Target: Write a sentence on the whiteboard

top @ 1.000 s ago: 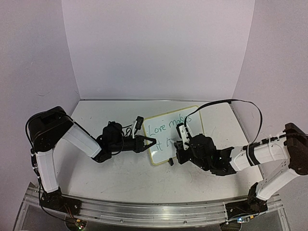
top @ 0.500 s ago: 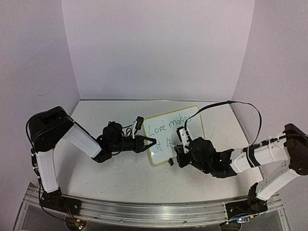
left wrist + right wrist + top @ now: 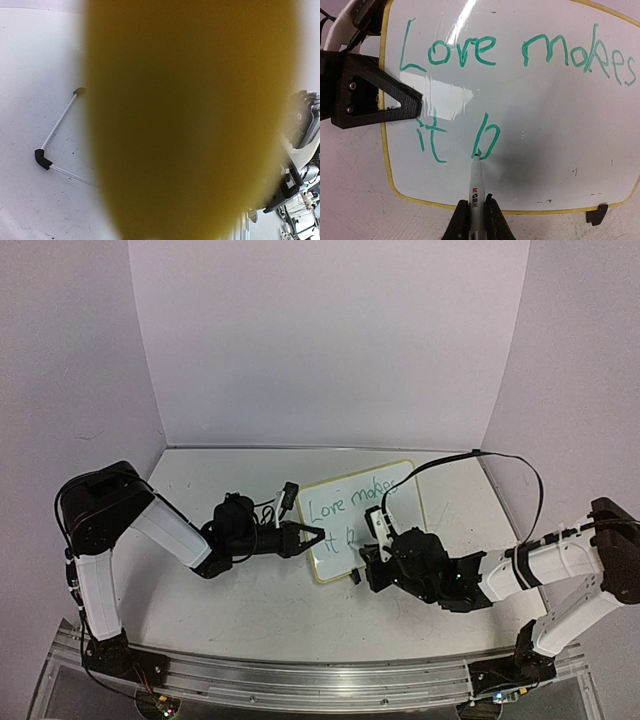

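You are partway through the sentence. The small white rectangular whiteboard with rounded corners and a thin pale-yellow frame (image 3: 340,508) lies flat on the scuffed white tabletop (image 3: 250,610), between the two arms and a little right of centre. In green ink it reads "Love makes" on the upper line and "it b" on the lower one. The "b" looks complete, and nothing follows it.

Your right gripper (image 3: 474,219) has its jaws clamped on a slim white marker (image 3: 476,186). The marker's tip sits on the board at the foot of that "b". From above, this gripper (image 3: 372,552) hangs over the board's near right part.

Your left gripper (image 3: 318,537) has its jaws together. Its black wedge-shaped tip lies over the board's left edge, held above the board and not pressing on it. The left wrist view is mostly filled by a blurred yellow-brown shape (image 3: 190,120), so it adds nothing here.

What is left, as I read it, is the rest of the word begun with "b" and whatever closes the sentence. The lower line has bare board to the right for it.
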